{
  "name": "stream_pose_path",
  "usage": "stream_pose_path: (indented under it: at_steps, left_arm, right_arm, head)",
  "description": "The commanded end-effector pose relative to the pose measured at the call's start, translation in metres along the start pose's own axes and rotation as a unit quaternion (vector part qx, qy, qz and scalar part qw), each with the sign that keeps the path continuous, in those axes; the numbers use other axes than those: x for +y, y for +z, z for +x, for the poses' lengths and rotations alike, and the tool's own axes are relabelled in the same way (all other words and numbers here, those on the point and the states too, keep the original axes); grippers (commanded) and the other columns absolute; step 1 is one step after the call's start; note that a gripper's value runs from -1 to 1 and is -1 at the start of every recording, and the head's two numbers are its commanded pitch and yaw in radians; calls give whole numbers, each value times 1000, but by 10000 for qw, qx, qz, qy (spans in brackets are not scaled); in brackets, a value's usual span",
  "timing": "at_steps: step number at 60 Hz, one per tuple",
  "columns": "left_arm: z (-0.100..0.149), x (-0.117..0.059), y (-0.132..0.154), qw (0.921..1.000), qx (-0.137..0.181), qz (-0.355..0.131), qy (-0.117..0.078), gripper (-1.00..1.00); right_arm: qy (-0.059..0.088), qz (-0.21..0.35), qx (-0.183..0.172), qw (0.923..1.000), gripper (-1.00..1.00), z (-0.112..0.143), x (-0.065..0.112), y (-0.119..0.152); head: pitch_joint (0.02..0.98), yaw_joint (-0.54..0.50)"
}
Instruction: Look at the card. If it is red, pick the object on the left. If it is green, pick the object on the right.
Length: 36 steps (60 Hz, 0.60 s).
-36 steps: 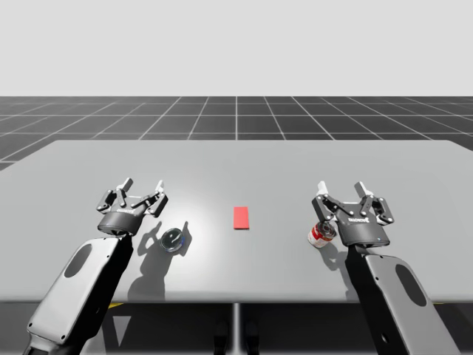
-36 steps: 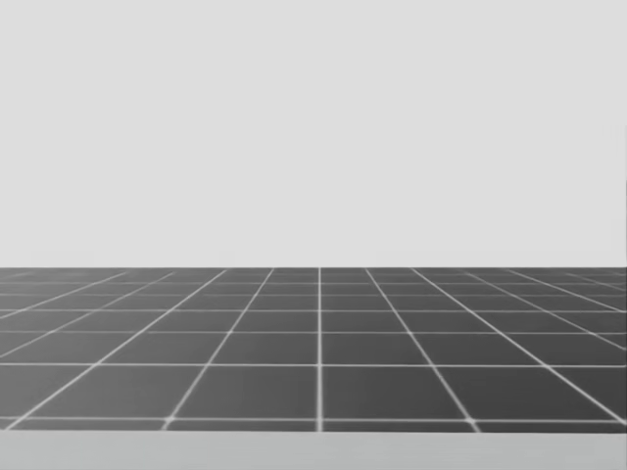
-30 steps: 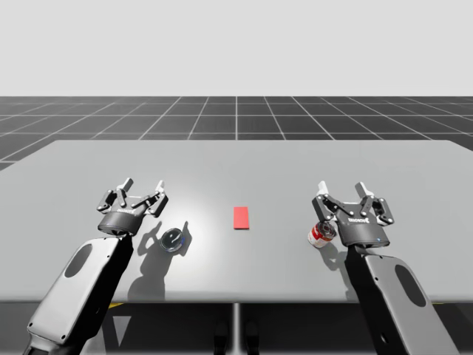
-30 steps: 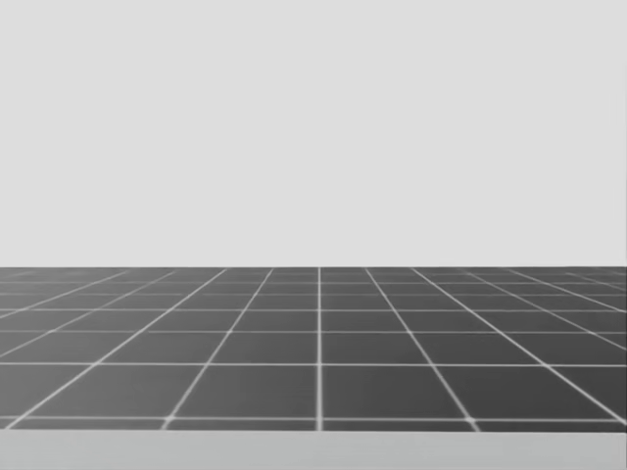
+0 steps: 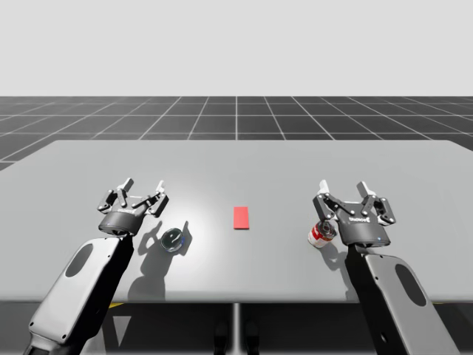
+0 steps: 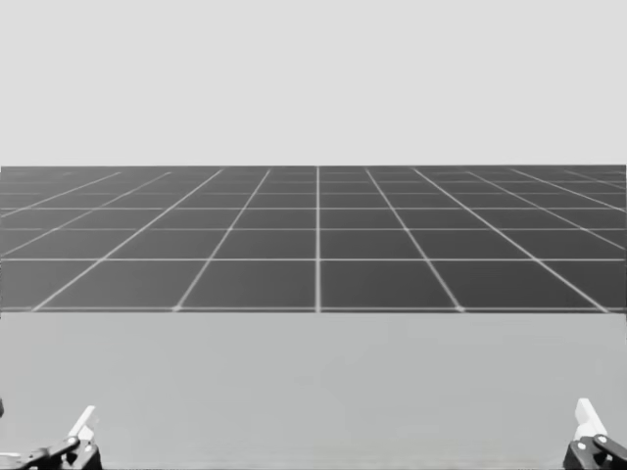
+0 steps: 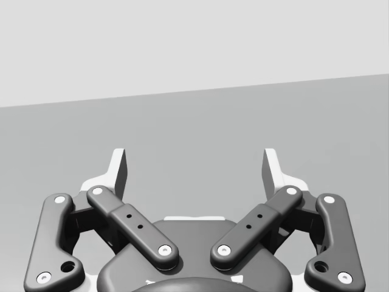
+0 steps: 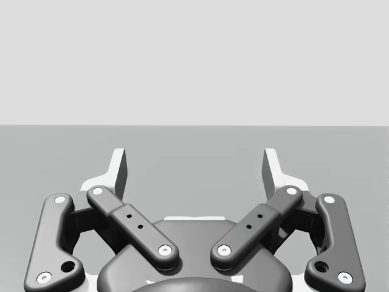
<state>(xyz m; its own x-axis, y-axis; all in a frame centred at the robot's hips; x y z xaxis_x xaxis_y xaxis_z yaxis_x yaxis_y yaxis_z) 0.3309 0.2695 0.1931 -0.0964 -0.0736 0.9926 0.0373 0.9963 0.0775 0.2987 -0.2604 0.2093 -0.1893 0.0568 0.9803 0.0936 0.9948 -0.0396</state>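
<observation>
Red card [image 5: 241, 217]: flat at mid-table, between the two objects and well apart from both. By the rule, then, a job for the object on the left, the dark round disc [image 5: 174, 239], lying just right of the left gripper [image 5: 142, 185] and a little nearer. On the right, a red-and-white can [image 5: 320, 235], touching or almost touching the near-left side of the right gripper [image 5: 343, 186]; hard to say which. Both grippers spread wide, holding nothing, with only bare table between the fingers [image 7: 118, 173] in each wrist view.

Risks, as judged from here:
- Knocking the can with any stray move of the right arm, given so close a stand.
- Reaching for the can by mistake, against the card's colour.
- Pushing the disc away instead of gripping it, low and flat by the look of it, through an off-centre or shallow descent of the left fingers, and possibly sliding it toward the near edge.

Plain grey table [image 5: 295, 166], smooth, with a bright sheen near the disc. Beyond the far edge, dark floor [image 5: 236, 115] with a pale grid, then a blank pale-grey backdrop.
</observation>
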Motion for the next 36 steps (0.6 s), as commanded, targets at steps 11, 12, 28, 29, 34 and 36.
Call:
stream_pose_path:
  at_steps: [11, 12, 28, 29, 34, 36]
  left_arm:
    - [0, 0, 0, 10000, -16, -11, -7, -1000]
    - [0, 0, 0, 10000, -17, -12, -7, -1000]
    - [0, 0, 0, 10000, -21, -27, -26, -1000]
    - [0, 0, 0, 10000, -22, -30, -26, -1000]
    - [0, 0, 0, 10000, -25, -36, -26, -1000]
    - [0, 0, 0, 10000, -26, -37, -27, -1000]
  right_arm:
    - [59, -27, -7, 10000, -1000, 0, -1, -1]
    - [61, -27, -7, 10000, -1000, 0, -1, -1]
    - [64, -20, -10, 10000, -1000, 0, -1, -1]
    - [62, -19, -10, 10000, -1000, 0, -1, -1]
    - [65, -22, -13, 10000, -1000, 0, -2, -2]
    - [66, -24, -13, 10000, -1000, 0, -2, -2]
  head:
    - [507, 11]
    - [518, 10]
    - [716, -1]
    - [732, -2]
    - [786, -3]
    - [800, -3]
